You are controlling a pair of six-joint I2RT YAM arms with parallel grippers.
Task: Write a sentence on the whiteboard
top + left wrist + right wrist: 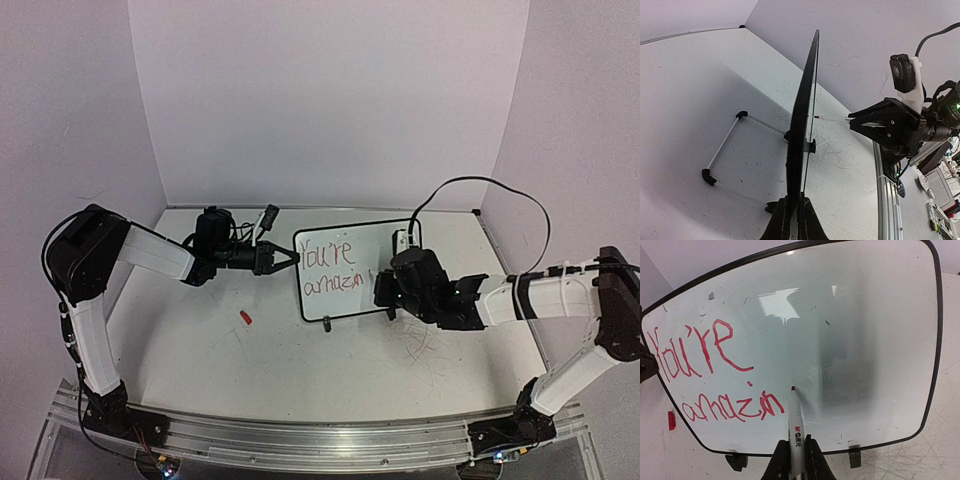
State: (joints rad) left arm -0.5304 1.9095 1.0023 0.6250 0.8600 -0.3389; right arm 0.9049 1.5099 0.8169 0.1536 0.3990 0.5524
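The whiteboard (375, 250) stands upright at mid table, black-framed. Red words on it (330, 268) read "You're" and below "amazin". My left gripper (285, 258) is shut on the board's left edge; in the left wrist view the board (802, 125) is edge-on between the fingers (780, 220). My right gripper (385, 290) is shut on a white marker (796, 425). Its red tip (792, 388) is at the board's face (865, 315), just right of "amazin" (705, 407). I cannot tell if the tip touches.
A red marker cap (245, 317) lies on the table left of the board and shows in the right wrist view (672, 420). The board's wire stand (725, 145) reaches out behind it. A black cable (480, 185) loops above the right arm. Walls close the table's far side.
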